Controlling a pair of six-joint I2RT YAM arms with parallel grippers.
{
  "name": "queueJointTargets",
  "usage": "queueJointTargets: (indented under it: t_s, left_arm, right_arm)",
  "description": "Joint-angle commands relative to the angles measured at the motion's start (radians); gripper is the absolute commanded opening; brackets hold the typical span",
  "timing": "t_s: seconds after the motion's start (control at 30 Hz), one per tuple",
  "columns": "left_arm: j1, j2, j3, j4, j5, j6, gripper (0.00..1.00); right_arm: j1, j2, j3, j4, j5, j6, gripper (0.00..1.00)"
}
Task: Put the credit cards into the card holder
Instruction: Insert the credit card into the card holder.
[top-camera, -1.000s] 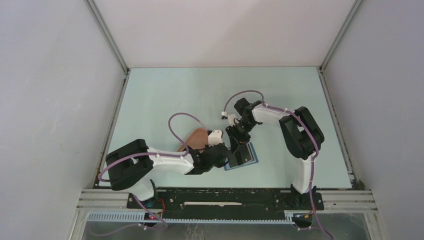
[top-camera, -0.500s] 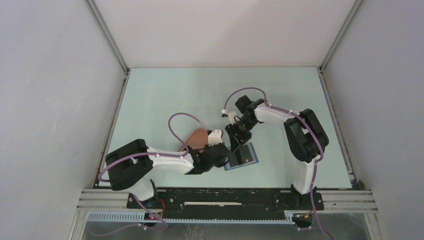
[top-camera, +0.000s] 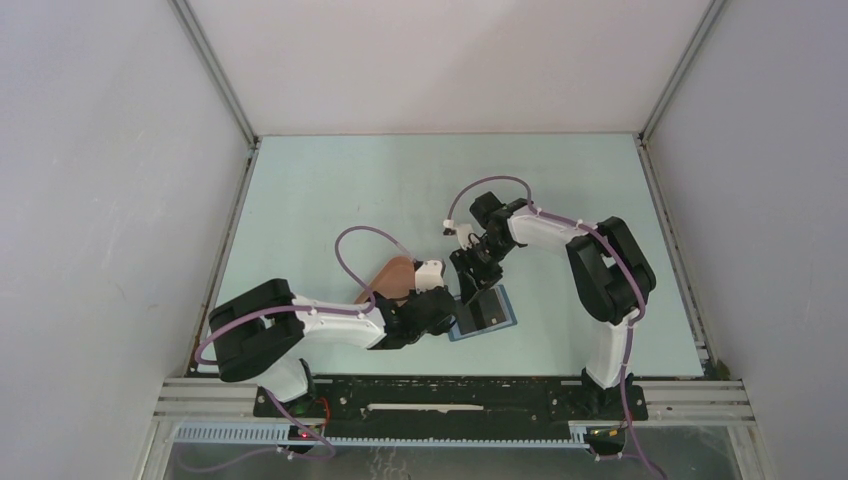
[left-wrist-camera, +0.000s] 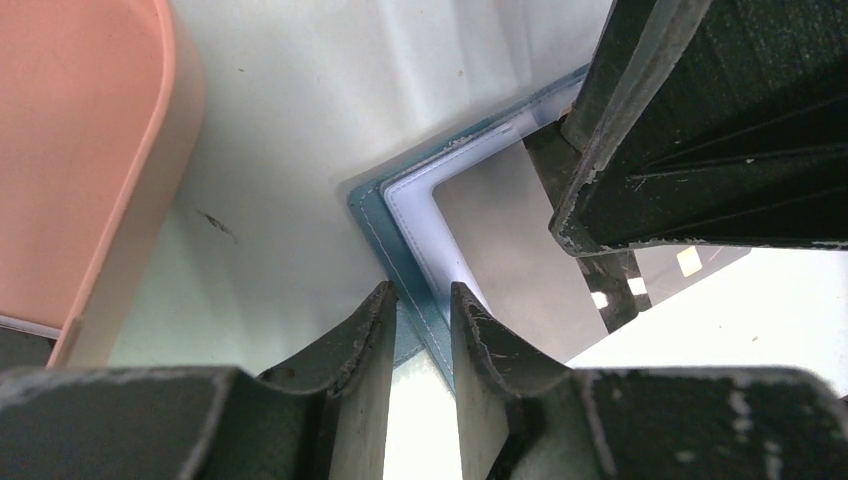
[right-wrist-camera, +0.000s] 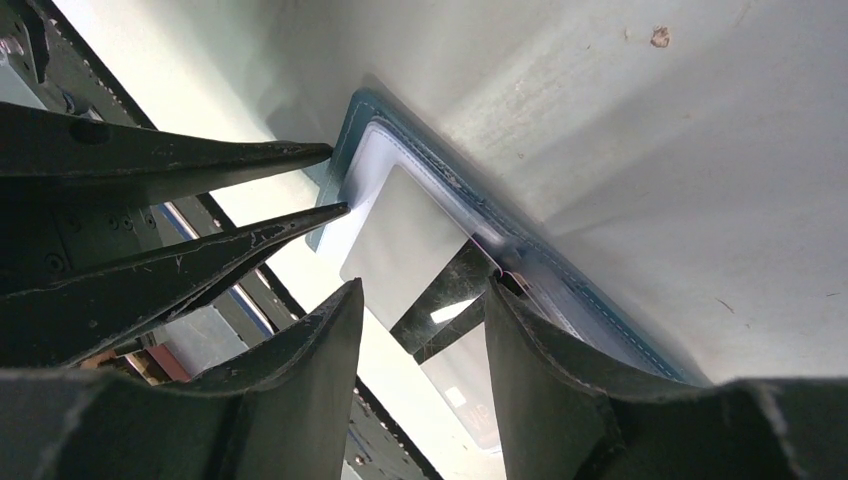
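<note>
The blue card holder lies open on the table near the front edge. My left gripper is shut on its left edge; in the left wrist view the blue stitched rim runs into the narrow gap between that gripper's jaws. My right gripper is over the holder's far side with its jaws apart. A glossy black credit card lies between them, its far end at the holder's pocket. The card also shows in the left wrist view. The tan-orange card is out of view.
A pink oval tray sits just left of the holder, behind my left wrist, and fills the upper left of the left wrist view. The metal frame rail runs along the table's near edge.
The right arm's elbow has shifted slightly to the right. Both grippers and the card holder stay where they were.
</note>
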Motion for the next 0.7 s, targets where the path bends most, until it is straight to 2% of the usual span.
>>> queueJointTargets:
  t_s: [0.0, 0.4, 0.67]
  left_arm:
    - [0.004, -0.005, -0.038, -0.054, 0.043, -0.003, 0.32]
    - [0.004, -0.003, -0.040, -0.016, 0.066, -0.018, 0.32]
    - [0.005, -0.014, -0.044, -0.010, 0.071, -0.022, 0.32]
  right_arm:
    - [0.001, -0.001, -0.019, 0.025, 0.008, 0.050, 0.57]
    - [-0.052, -0.084, -0.146, 0.148, -0.086, 0.144, 0.57]
    - [-0.072, -0.033, -0.154, 0.170, -0.191, 0.158, 0.57]
